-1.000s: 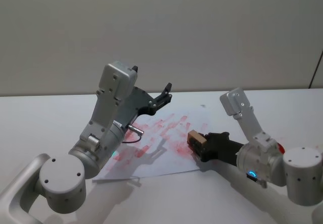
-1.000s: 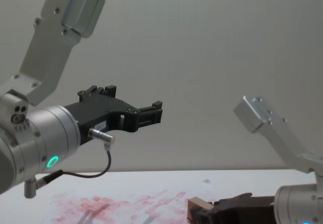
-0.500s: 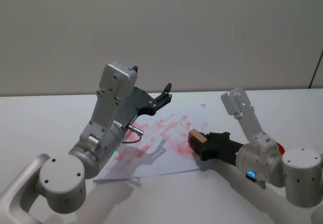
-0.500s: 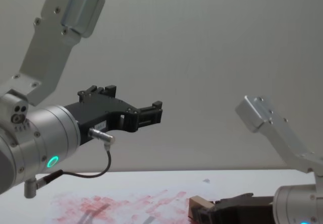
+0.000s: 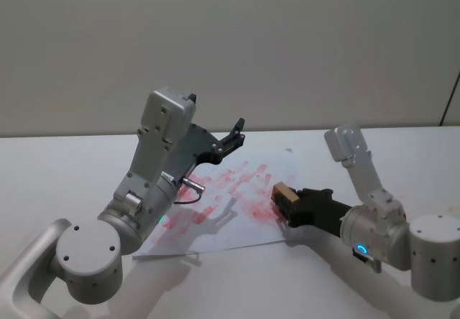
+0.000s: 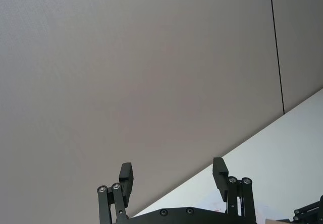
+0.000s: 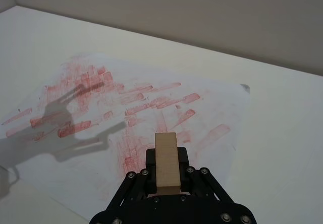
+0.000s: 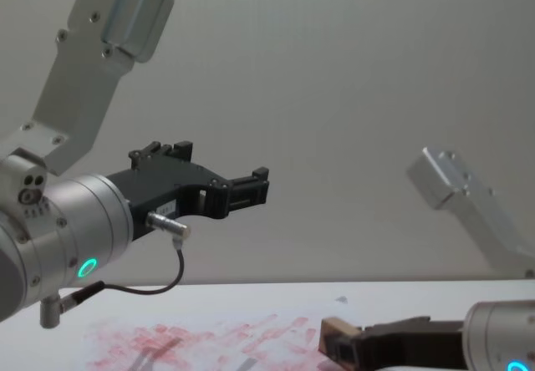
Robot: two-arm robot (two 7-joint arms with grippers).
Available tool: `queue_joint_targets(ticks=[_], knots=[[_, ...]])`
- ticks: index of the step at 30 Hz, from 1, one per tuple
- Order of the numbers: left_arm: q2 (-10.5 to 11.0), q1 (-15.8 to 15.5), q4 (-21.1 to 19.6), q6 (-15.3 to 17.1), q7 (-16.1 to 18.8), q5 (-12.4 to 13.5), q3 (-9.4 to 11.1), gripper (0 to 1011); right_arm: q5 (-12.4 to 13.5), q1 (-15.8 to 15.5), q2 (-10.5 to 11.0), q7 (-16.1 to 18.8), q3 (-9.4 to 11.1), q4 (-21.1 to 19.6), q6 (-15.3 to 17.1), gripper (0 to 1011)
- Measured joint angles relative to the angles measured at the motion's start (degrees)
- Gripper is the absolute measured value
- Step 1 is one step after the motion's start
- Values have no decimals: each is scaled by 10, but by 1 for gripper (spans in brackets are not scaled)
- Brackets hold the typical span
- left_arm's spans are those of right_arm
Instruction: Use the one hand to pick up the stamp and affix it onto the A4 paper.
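The pale tan wooden stamp point(image 5: 282, 190) sits between the black fingers of my right gripper point(image 5: 287, 202), which is shut on it. It hangs just above the right edge of the A4 paper point(image 5: 215, 211), a white sheet smeared with red ink. In the right wrist view the stamp point(image 7: 166, 161) points out over the inked paper point(image 7: 126, 108). In the chest view the stamp point(image 8: 336, 331) is low, near the paper point(image 8: 192, 342). My left gripper point(image 5: 236, 133) is raised above the paper's far side, open and empty, its fingers point(image 6: 126, 176) spread apart.
The paper lies on a white table point(image 5: 65, 168) that runs back to a plain grey wall. A bit of red shows behind my right arm point(image 5: 399, 208). The left arm's shadow falls across the paper.
My right gripper has shifted slightly to the right with the stamp, and its upper arm link has swung right. The left arm has not moved.
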Motion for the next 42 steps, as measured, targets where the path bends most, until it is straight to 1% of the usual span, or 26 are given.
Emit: queue_joint_targets(ticks=[4, 12, 18, 19, 26, 29, 31, 34, 42], knots=[[0, 0, 0, 0, 0, 0, 0, 1001, 6, -7, 4, -11, 3, -16, -7, 218], [0, 0, 0, 0, 0, 0, 0, 1001, 18, -34, 27, -49, 17, -72, -29, 218], [0, 0, 0, 0, 0, 0, 0, 1001, 29, -65, 54, -85, 34, -120, -39, 218], [0, 0, 0, 0, 0, 0, 0, 1001, 33, -73, 61, -97, 38, -131, -41, 218], [0, 0, 0, 0, 0, 0, 0, 1001, 54, -117, 98, -141, 61, -180, -38, 218], [0, 0, 0, 0, 0, 0, 0, 1001, 62, -129, 108, -152, 68, -191, -35, 218], [0, 0, 0, 0, 0, 0, 0, 1001, 70, -141, 119, -162, 75, -202, -30, 218], [0, 0, 0, 0, 0, 0, 0, 1001, 76, -148, 126, -168, 80, -208, -25, 218], [0, 0, 0, 0, 0, 0, 0, 1001, 81, -147, 130, -170, 85, -206, -12, 218]])
